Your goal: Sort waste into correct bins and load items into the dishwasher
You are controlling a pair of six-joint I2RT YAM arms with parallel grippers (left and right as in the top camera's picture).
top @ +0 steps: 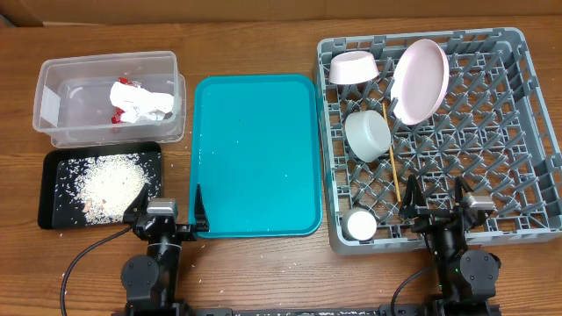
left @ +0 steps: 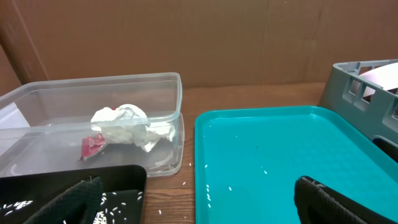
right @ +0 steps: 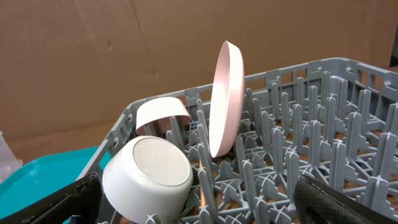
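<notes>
The crumpled white wrapper with red marks (top: 140, 103) lies in the clear tub (top: 53, 66); it also shows in the left wrist view (left: 124, 126). Rice (top: 110, 180) fills the black tray (top: 44, 189). The grey rack (top: 536, 105) holds the pink-white plate (top: 420, 81) on edge, two white bowls (top: 354, 67) (top: 367, 134), a small cup (top: 360, 225) and a thin wooden chopstick (top: 392, 158). My left gripper (top: 169, 211) is open and empty between the black tray and the teal tray. My right gripper (top: 437, 204) is open and empty over the rack's front edge.
The teal tray (top: 255, 158) lies between the bins and the rack, with a few rice grains on it (left: 264, 171). Stray grains lie on the wood beside the black tray (left: 186, 183). The plate (right: 225, 99) and near bowl (right: 149, 171) stand ahead of my right gripper.
</notes>
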